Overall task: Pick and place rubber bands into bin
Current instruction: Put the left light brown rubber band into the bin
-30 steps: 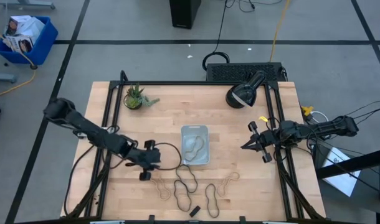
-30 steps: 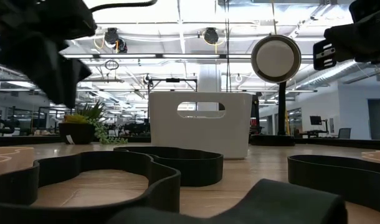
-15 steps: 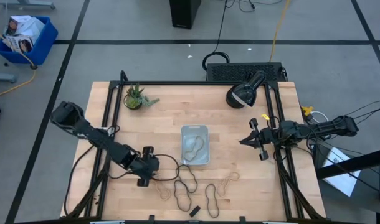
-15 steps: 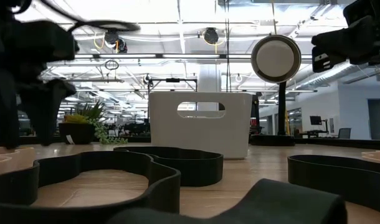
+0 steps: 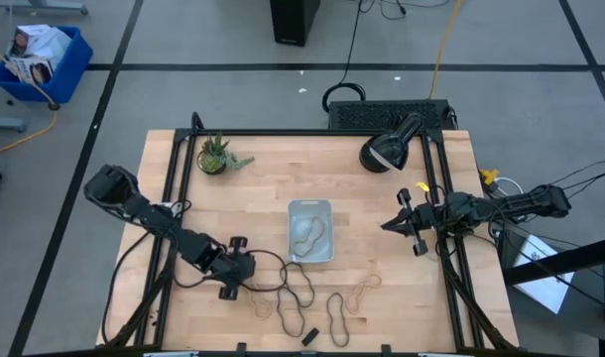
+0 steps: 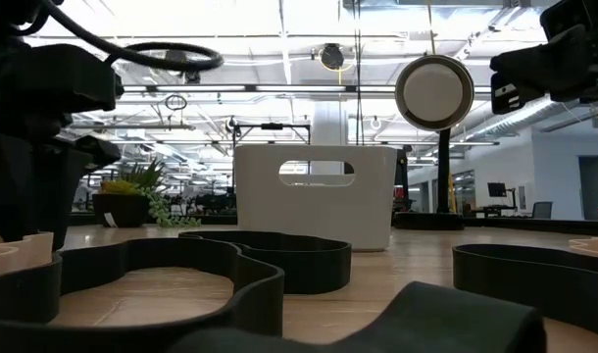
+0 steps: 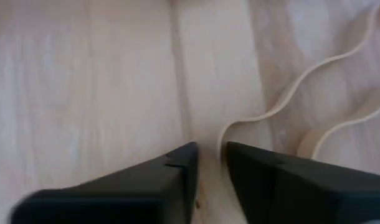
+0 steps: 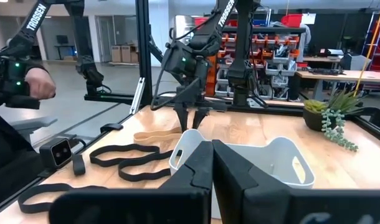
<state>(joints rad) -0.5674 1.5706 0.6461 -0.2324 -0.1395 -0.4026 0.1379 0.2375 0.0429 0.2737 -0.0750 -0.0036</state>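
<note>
The pale bin [image 5: 310, 208] stands at the table's middle with a tan band [image 5: 306, 238] inside. Several black and tan rubber bands stand on edge on the wood near the front edge: a tan band [image 5: 261, 303], a black band [image 5: 299, 288], another black band [image 5: 337, 317] and a second tan one [image 5: 363, 291]. My left gripper [image 5: 241, 282] points down at the table, its fingers a narrow gap apart [image 7: 209, 158], with the bend of the tan band [image 7: 226, 132] right at one fingertip. My right gripper [image 5: 387, 225] hovers shut and empty to the right of the bin. My left gripper comes from above, pointing down, its fingertips [image 7: 185, 154] at the wood. The tan band stands on edge on the table, one side running between the fingertips. I cannot tell whether the finger touches it.
A small black block [image 5: 309, 335] lies at the front edge. A potted plant [image 5: 215, 156] stands at the far left and a black lamp [image 5: 387, 149] at the far right. Black frame rails run along both table sides. A person's hand [image 8: 37, 84] shows beyond the table.
My left gripper has gone down and toward the table's near edge, until its fingertips stand at the wood on either side of the tan band. The bands and the bin have stayed where they were.
</note>
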